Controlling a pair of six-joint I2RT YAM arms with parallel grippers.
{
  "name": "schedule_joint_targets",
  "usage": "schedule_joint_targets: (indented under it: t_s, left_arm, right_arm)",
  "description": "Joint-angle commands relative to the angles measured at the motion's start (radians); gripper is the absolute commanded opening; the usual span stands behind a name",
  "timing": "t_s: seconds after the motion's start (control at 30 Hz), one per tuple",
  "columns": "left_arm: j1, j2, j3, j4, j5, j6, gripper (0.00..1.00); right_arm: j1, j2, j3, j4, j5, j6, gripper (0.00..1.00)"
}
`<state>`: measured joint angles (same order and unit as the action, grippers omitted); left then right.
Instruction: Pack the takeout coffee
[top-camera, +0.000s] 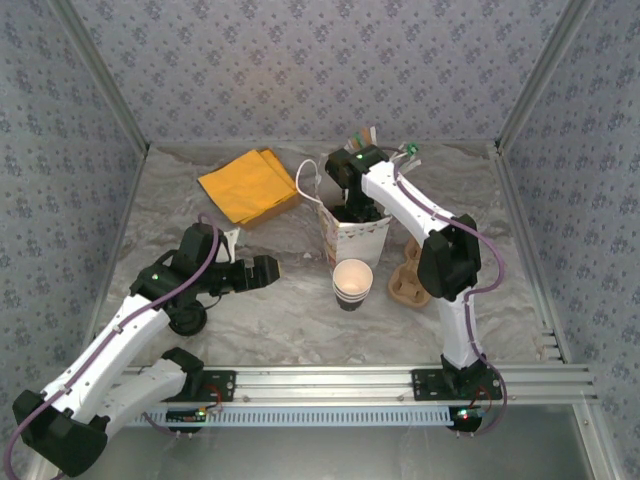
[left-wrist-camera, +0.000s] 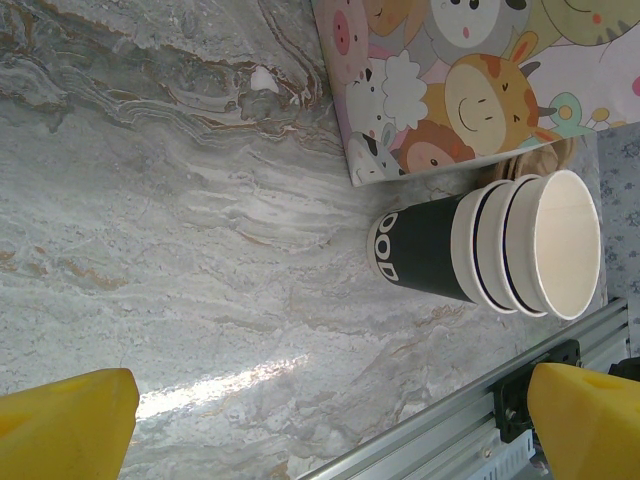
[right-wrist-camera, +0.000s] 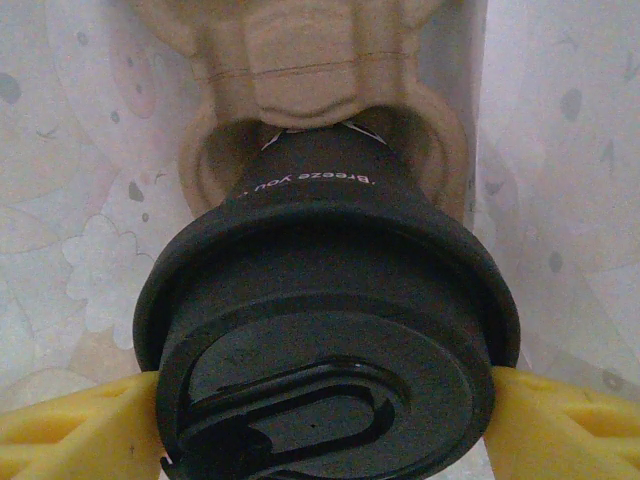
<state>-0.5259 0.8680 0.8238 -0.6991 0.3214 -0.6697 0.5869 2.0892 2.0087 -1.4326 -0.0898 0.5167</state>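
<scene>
Showing the right tool (right-wrist-camera: 320, 405) clamped on a black lidded cup (right-wrist-camera: 330, 290) inside the cartoon-printed white paper bag (top-camera: 358, 240); left tool (left-wrist-camera: 328, 420) spread wide, empty. A stack of empty cream-rimmed, dark-based paper cups stands on the marbled tabletop (top-camera: 270, 300) just beside the bag. Risk: a dragged bag could topple it. The right wrist view adds the brown moulded-pulp carrier (right-wrist-camera: 300, 60) beneath, masked overhead by the arm.
</scene>
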Motion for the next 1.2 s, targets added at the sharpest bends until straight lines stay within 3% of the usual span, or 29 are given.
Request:
schedule_joint_targets:
  t_s: [0.0,1.17]
  left_arm:
    - [-0.006,0.002,0.029,0.015,-0.007,0.012,1.0]
    - [-0.006,-0.007,0.028,0.015,-0.007,0.01,1.0]
  right_arm:
    - [0.007,0.005,0.032,-0.034,0.016,0.02,0.8]
    - [0.008,-0.008,0.025,-0.037,0.024,0.022,0.81]
